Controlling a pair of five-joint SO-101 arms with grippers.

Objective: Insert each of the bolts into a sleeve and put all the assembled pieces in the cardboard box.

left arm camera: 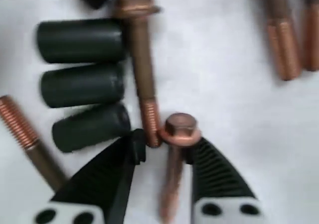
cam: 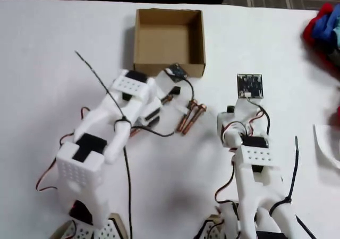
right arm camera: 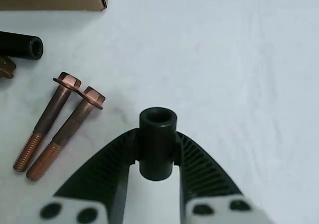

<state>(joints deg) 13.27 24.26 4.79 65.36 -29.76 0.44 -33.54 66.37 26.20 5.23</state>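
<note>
1. Chiefly, we fear misalignment. The right gripper [right arm camera: 157,149] pinches a black sleeve [right arm camera: 158,129] off to the side of the cardboard box [cam: 169,69]. A bolt meeting the rim off-centre could tilt it or knock it loose.
2. The left gripper [left arm camera: 167,149] is at a copper bolt [left arm camera: 179,129] beside three loose sleeves [left arm camera: 82,84] on the surface [cam: 64,48]. The view is blurred, so we cannot tell whether it grips.
3. The held sleeve looks matt and hollow, with its open bore showing.

White table [cam: 48,63]. On it:
- cardboard box [cam: 159,69], open-topped, upper centre of the high view
- two copper bolts [cam: 186,117] side by side, centre, just below the box
- three black sleeves [left arm camera: 82,84] in a row
- another bolt [left arm camera: 141,69] lying across the sleeves' ends
- coloured cloth [cam: 321,26], upper right edge
</note>
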